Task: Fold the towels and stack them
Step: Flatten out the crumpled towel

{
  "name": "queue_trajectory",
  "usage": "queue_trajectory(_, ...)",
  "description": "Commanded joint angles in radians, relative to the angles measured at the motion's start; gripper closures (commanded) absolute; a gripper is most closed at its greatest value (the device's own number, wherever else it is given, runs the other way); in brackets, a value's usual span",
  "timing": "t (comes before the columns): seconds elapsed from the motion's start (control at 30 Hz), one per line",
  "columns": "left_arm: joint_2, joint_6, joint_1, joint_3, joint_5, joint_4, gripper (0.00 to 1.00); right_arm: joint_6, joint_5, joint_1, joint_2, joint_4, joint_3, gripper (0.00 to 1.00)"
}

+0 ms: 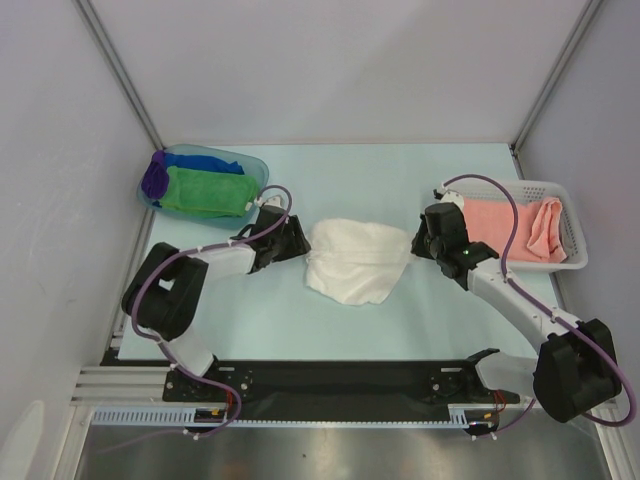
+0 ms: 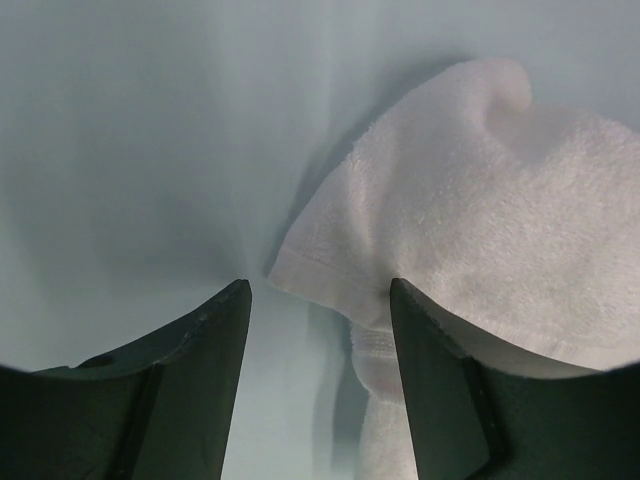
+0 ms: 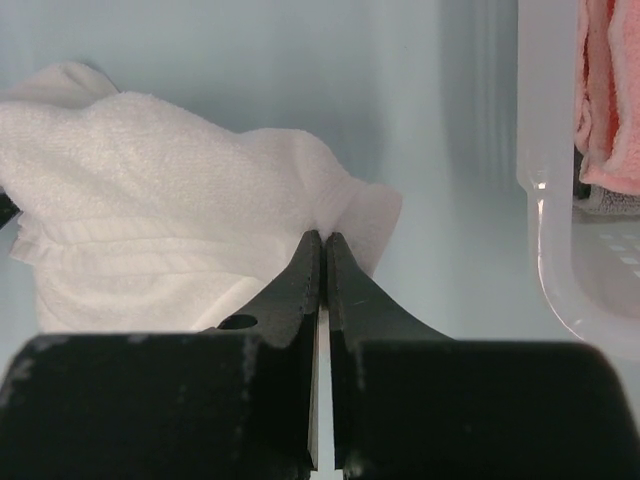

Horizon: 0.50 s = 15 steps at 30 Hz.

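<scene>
White terry-cloth towel (image 1: 356,260) lies bunched mid-way across your pale table (image 1: 270,320). Your left gripper (image 2: 318,285) gapes at its left corner; your right gripper (image 3: 325,238) sits closed at its right hem, hold uncertain. Pull unevenly and the fold could collapse.

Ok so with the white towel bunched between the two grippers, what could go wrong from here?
The left gripper stands open with only a corner of the white towel between its jaws, so closing here may catch just the hem or slip off. The right gripper is shut at the opposite edge. I can't tell if it pinches cloth, so a pull may drag the bunched towel or lose it.
</scene>
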Motion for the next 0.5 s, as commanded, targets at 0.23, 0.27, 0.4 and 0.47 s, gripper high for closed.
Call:
queue_trajectory(0.23, 0.076, -0.039, 0.016, -0.008, 0.081, 0.131, 0.41, -0.014, 0.006, -0.008, -0.026, 0.022, -0.004, 1.00)
queue_trajectory(0.27, 0.081, -0.040, 0.018, -0.010, 0.083, 0.131, 0.42, -0.014, 0.006, -0.008, -0.028, 0.022, -0.006, 1.00)
queue_trajectory(0.4, 0.085, -0.046, 0.023, -0.016, 0.077, 0.132, 0.54, -0.014, 0.007, -0.009, -0.028, 0.019, -0.004, 1.00)
queue_trajectory(0.47, 0.073, -0.039, 0.024, -0.013, 0.063, 0.124, 0.63, -0.014, 0.007, -0.009, -0.028, 0.020, -0.001, 1.00)
